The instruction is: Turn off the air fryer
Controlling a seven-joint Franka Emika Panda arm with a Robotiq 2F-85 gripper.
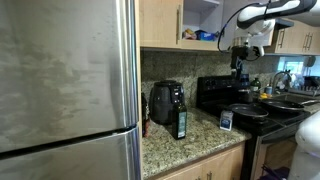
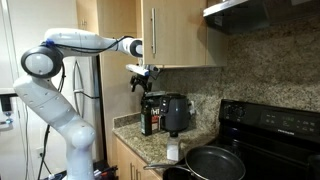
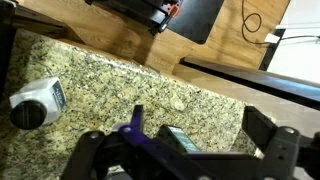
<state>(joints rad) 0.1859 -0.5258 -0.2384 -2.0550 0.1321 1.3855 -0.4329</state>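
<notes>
The air fryer (image 1: 165, 101) is a squat, glossy black appliance on the granite counter against the backsplash, and it shows in both exterior views (image 2: 176, 113). My gripper (image 1: 240, 60) hangs in the air well above the counter, higher than the air fryer and apart from it (image 2: 143, 78). In the wrist view the gripper (image 3: 195, 128) is open and empty, looking down on the counter. The air fryer cannot be made out in that view.
A slim dark bottle with a green label (image 1: 181, 124) stands beside the air fryer (image 2: 147, 119) and lies below the jaws (image 3: 180, 138). A small white object (image 3: 35, 103) sits on the counter (image 1: 226, 120). A black stove (image 1: 255, 105) with pans (image 2: 215, 162) adjoins. A steel fridge (image 1: 65, 90) stands beside the counter.
</notes>
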